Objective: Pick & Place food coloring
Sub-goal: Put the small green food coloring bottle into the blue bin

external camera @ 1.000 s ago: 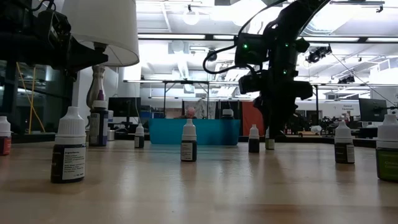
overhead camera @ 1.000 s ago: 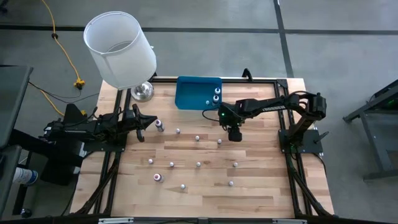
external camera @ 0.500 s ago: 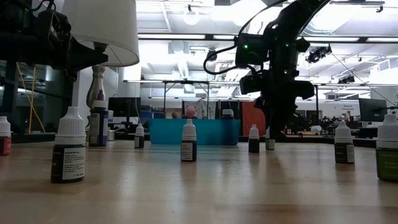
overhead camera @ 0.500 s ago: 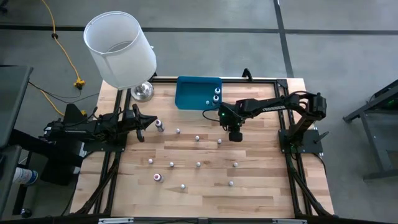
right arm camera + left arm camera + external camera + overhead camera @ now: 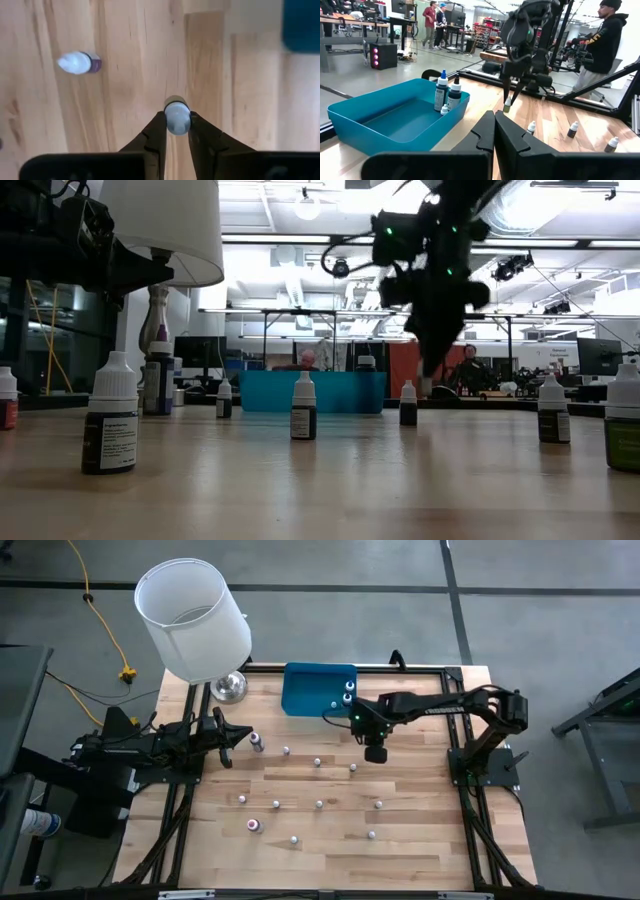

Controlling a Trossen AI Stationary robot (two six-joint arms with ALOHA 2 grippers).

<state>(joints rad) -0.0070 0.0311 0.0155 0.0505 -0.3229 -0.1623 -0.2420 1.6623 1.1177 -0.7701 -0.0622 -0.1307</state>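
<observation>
White-capped bottle (image 5: pixel 177 116) in right pincer (image 5: pixel 176 131), above bare wood near blue tray (image 5: pixel 312 687).

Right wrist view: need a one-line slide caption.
Right gripper shut on a white-capped food coloring bottle, above the wooden table; another bottle stands nearby.

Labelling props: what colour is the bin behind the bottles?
Teal-blue bin, clearest in the left wrist view.

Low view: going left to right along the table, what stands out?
Bottle at the left edge → large near bottle → lamp stem → teal bin → right gripper holding a bottle → bottle → bottle at the right edge.
</observation>
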